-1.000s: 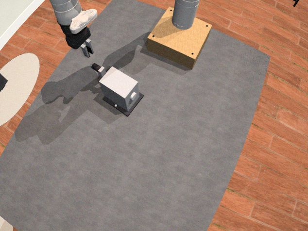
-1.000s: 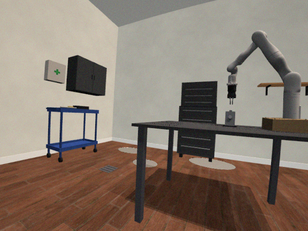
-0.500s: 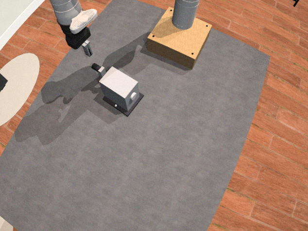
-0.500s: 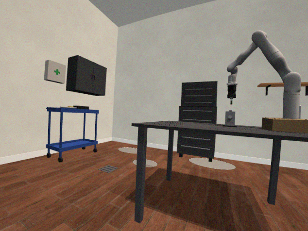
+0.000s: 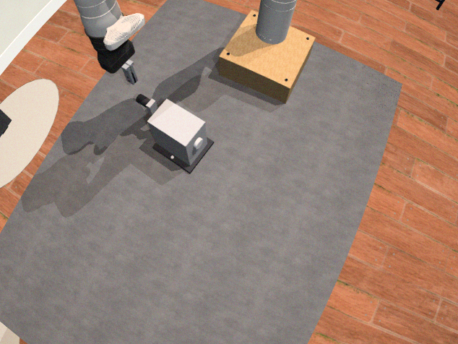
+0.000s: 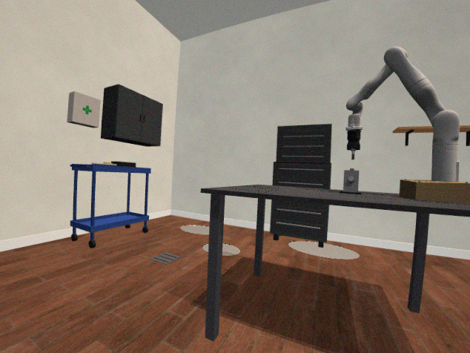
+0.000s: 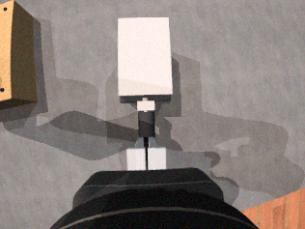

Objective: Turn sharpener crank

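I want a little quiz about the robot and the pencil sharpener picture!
1. True or false: the end effector is gripping the crank handle.
2. The sharpener stands on: A) a dark plate, B) the wooden block, C) the blue cart.
3. Fill in: the arm's base stands on a ____ block.

Key: 1 false, its fingers are shut on nothing, above the sharpener. 2 A. 3 wooden.

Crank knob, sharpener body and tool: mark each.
crank knob [image 5: 141, 98], top view, its dark grip.
sharpener body [image 5: 176, 126], top view, its top face.
tool [image 5: 129, 76], top view, between its closed fingertips.
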Robot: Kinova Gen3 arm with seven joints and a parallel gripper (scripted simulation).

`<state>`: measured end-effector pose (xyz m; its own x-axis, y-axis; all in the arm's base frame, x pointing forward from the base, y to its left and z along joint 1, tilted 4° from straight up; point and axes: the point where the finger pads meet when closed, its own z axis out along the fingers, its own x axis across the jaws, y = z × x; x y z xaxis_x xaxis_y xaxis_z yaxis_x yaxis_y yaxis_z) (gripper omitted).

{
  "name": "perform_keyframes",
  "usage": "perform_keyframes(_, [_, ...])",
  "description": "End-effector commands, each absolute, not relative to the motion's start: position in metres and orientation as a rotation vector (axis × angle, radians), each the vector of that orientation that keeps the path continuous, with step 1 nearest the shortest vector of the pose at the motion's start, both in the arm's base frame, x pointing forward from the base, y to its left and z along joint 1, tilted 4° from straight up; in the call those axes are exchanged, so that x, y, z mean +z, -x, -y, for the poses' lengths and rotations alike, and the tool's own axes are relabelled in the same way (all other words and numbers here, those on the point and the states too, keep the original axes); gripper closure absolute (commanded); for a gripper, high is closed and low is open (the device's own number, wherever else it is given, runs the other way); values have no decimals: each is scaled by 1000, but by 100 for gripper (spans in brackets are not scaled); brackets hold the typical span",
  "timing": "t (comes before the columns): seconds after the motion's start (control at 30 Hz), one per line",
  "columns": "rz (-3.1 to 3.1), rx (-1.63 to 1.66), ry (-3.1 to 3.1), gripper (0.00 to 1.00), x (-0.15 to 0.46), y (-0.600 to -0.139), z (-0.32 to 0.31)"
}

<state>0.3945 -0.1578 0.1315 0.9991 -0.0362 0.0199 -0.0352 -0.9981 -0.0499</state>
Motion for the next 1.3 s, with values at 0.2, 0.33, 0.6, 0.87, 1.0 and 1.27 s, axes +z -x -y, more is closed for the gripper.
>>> perform_keyframes(0.2, [-55,-50,3090,3,133,-397,157])
perform_keyframes(0.33, [-55,-50,3090,3,133,-397,157])
perform_keyframes(0.6, [-55,-50,3090,3,133,-397,157])
perform_keyframes(0.87, [-55,-50,3090,3,133,-397,157])
perform_keyframes(1.0, [-55,-50,3090,3,133,-397,157])
perform_keyframes(1.27, [-55,-49,3090,3,133,-397,157])
